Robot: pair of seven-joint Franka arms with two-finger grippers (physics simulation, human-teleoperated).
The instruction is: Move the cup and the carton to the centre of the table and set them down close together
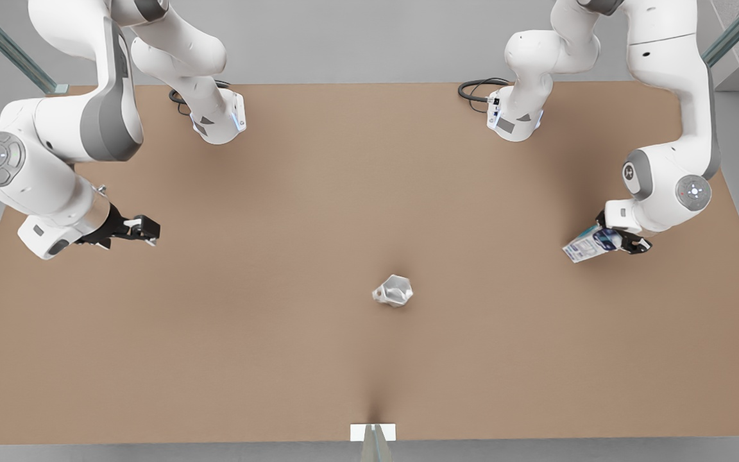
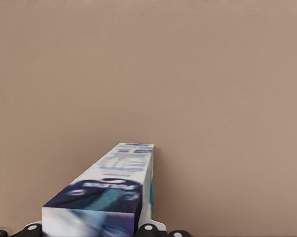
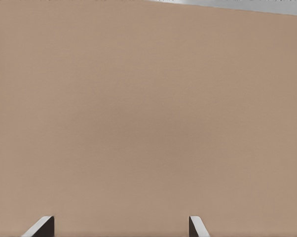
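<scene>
Left fingers (image 1: 626, 242) pinch carton (image 1: 591, 244) near table (image 1: 215, 333) edge | right fingers (image 1: 145, 231) spread | cup (image 1: 393, 290) central

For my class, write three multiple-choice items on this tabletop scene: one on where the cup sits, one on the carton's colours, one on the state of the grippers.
1. Where is the cup?
A. Near the middle of the table
B. Held in a gripper
C. On top of the carton

2. What colours are the carton?
A. Red and yellow
B. White and dark blue
C. Plain green

3. Which gripper holds something?
A. Both
B. The right gripper
C. The left gripper

Answers:
1 A: the cup stands alone on the bare tabletop, slightly towards the front view's right of centre.
2 B: the left wrist view shows white and dark blue printed sides.
3 C: the carton sits tilted between the left gripper's fingers at the front view's right; the right gripper, at the front view's left, is open with only table between its fingers.
</scene>
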